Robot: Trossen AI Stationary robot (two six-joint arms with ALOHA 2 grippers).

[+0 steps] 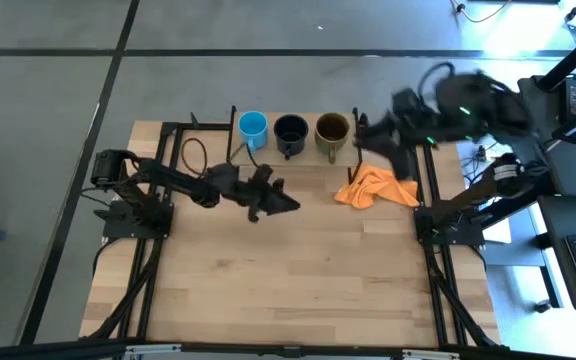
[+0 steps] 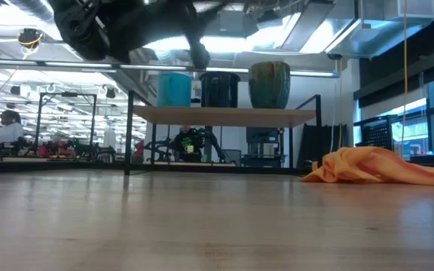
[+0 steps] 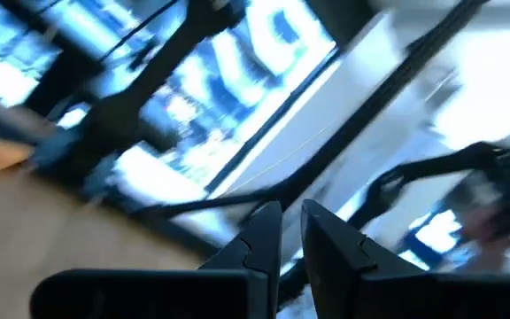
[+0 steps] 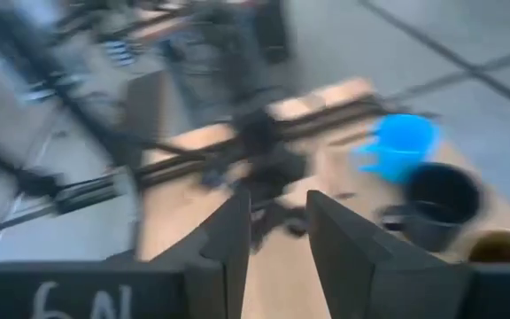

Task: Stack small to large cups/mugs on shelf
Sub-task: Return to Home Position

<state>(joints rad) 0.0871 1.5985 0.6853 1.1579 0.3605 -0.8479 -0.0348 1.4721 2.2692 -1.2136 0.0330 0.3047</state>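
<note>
Three mugs stand upright in a row on the low wooden shelf [image 2: 224,114] at the table's far edge: a light-blue one [image 1: 253,127], a black one [image 1: 290,133] and a brown-olive one [image 1: 332,135]. They also show in the low view: blue [image 2: 175,89], black [image 2: 219,89], olive [image 2: 270,84]. My left gripper [image 1: 288,204] hangs over the table's middle, nearer than the mugs, empty, its fingers almost together [image 3: 290,226]. My right gripper [image 1: 398,158] is up in the air at the far right, beside the olive mug, a little open [image 4: 279,208] and empty.
A crumpled orange cloth [image 1: 375,187] lies on the table to the right, just in front of the shelf's right end, and shows in the low view [image 2: 383,167]. The black frame rails [image 1: 430,200] run along both table sides. Bare wood [image 1: 298,280] lies toward the near edge.
</note>
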